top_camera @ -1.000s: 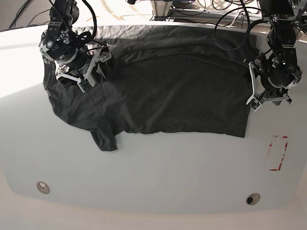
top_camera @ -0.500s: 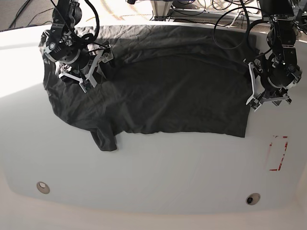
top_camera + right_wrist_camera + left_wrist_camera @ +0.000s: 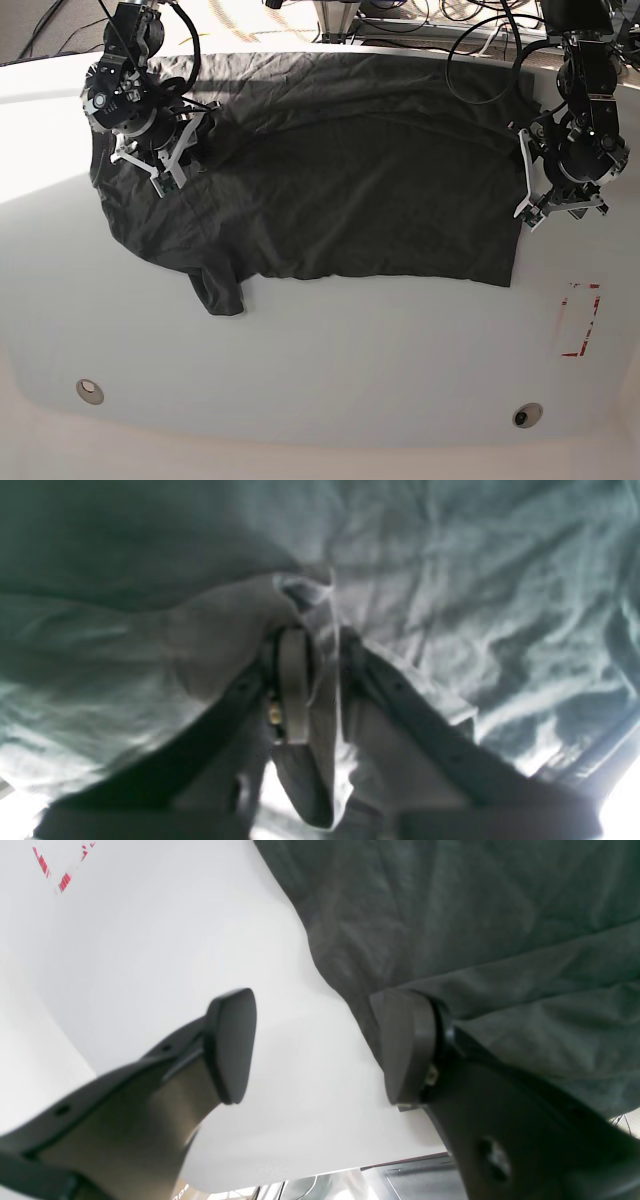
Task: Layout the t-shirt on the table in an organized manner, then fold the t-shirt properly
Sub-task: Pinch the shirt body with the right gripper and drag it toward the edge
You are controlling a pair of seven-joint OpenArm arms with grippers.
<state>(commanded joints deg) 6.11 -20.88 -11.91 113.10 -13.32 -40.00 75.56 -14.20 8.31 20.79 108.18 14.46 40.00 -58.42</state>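
**Shirt spread wide, one end pinched, other end free**

Spread across the upper half of the base view on the table (image 3: 320,370): the t-shirt (image 3: 360,190), long axis running left to right in the frame, mostly flat at right, bunched and rumpled at left, with a sleeve lobe hanging toward lower left. Clamped on a raised fold of that rumpled end at upper left: the right gripper (image 3: 172,150), jaws nearly together with cloth pinched between them (plain in its wrist view (image 3: 315,680), fabric tented over the pads). Parked at the right edge of the frame: the left gripper (image 3: 560,195), jaws spread wide and holding nothing, straddling the shirt's edge, one pad over bare white table and the other at the cloth's border (image 3: 312,1045). Likely next: a tug at upper left to flatten the bunched end.
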